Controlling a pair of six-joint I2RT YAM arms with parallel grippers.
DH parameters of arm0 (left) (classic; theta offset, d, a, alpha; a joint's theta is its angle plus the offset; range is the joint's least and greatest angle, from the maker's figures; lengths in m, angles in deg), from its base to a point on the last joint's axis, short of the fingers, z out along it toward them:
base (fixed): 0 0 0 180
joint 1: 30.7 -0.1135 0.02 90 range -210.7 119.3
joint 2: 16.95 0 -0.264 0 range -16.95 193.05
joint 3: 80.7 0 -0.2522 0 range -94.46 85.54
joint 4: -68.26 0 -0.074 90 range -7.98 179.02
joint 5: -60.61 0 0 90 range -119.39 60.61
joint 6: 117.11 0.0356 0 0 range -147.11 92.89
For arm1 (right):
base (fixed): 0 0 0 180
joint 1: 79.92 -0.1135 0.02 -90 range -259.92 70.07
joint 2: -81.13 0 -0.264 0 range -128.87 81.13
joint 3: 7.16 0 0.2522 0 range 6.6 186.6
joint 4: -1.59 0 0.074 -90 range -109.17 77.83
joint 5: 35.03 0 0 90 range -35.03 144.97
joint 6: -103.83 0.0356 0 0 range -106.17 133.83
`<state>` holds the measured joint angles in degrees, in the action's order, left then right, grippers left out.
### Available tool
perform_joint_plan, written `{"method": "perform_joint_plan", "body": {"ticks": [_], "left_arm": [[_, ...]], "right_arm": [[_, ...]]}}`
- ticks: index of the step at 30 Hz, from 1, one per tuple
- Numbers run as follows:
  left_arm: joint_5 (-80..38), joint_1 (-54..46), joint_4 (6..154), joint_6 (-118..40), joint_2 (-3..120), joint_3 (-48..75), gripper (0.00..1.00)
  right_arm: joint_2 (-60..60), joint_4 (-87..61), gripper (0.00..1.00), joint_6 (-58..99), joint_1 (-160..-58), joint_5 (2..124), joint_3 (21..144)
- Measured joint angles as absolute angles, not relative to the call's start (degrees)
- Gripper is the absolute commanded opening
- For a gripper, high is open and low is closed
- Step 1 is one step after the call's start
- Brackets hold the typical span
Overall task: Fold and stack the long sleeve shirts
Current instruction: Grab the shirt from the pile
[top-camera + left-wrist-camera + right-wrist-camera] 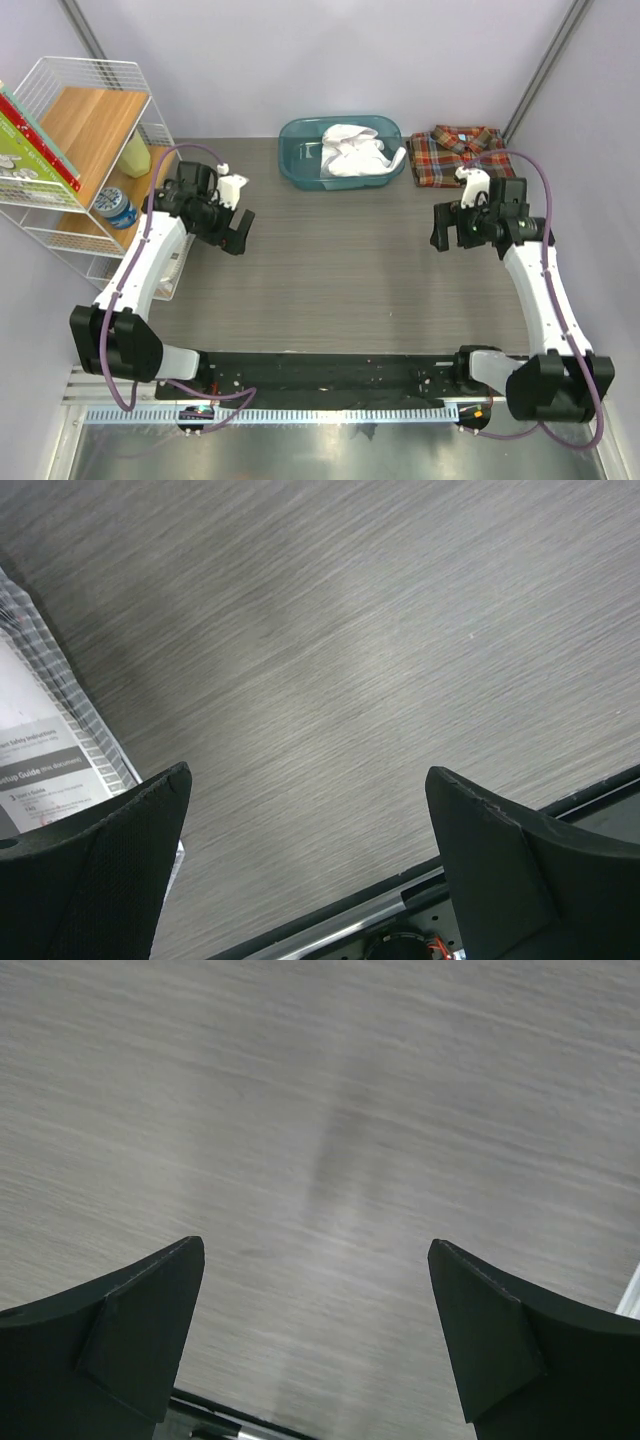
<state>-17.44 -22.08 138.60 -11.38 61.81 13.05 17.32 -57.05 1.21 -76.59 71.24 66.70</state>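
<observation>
A crumpled white long sleeve shirt (352, 152) lies in a teal tub (300, 150) at the back middle of the table. The plaid shirt (452, 155) sits folded on the table just right of the tub. My left gripper (238, 232) hovers open over the left part of the table, well short of the tub. My right gripper (450, 228) hovers open at the right, just in front of the plaid shirt. In the left wrist view the left gripper (308, 780) shows only bare table between its fingers. The right gripper (316, 1250) likewise frames nothing but tabletop.
A white wire shelf (85, 130) with wooden boards, books, a bottle and a blue jar (118, 208) stands at the left edge. A printed leaflet (50, 750) lies by the left arm. The black base rail (320, 375) runs along the near edge.
</observation>
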Motion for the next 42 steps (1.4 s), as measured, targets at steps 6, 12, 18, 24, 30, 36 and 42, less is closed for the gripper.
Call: {"method": "perform_joint_plan", "body": {"ticks": [6, 12, 18, 24, 30, 36, 42], "left_arm": [[-15.91, -21.93, 138.82, -14.46, 62.03, 5.44, 1.00], [-15.65, -21.93, 135.30, -16.19, 60.92, 4.87, 1.00], [-16.13, -21.93, 134.03, -16.24, 60.63, 7.45, 1.00], [-17.86, -21.93, 134.14, -16.10, 60.65, 8.68, 1.00], [-19.30, -21.93, 134.08, -15.84, 60.11, 10.69, 1.00], [-20.59, -21.93, 134.10, -15.71, 59.95, 11.19, 1.00], [-21.44, -21.93, 134.14, -15.71, 60.13, 11.19, 1.00]], "right_arm": [[2.66, -54.14, 1.00, 2.83, -81.68, 70.15, 78.92], [-15.53, -47.24, 1.00, 6.13, -90.78, 65.30, 99.29], [-31.46, -41.09, 1.00, 10.39, -96.09, 61.45, 116.86], [-45.30, -36.33, 1.00, 13.93, -99.34, 59.40, 126.83], [-56.12, -33.38, 1.00, 14.34, -101.66, 53.84, 130.00], [-61.95, -28.37, 0.71, 13.38, -102.91, 49.32, 130.96], [-63.61, -26.14, 0.01, 10.59, -102.97, 48.34, 132.31]]}}
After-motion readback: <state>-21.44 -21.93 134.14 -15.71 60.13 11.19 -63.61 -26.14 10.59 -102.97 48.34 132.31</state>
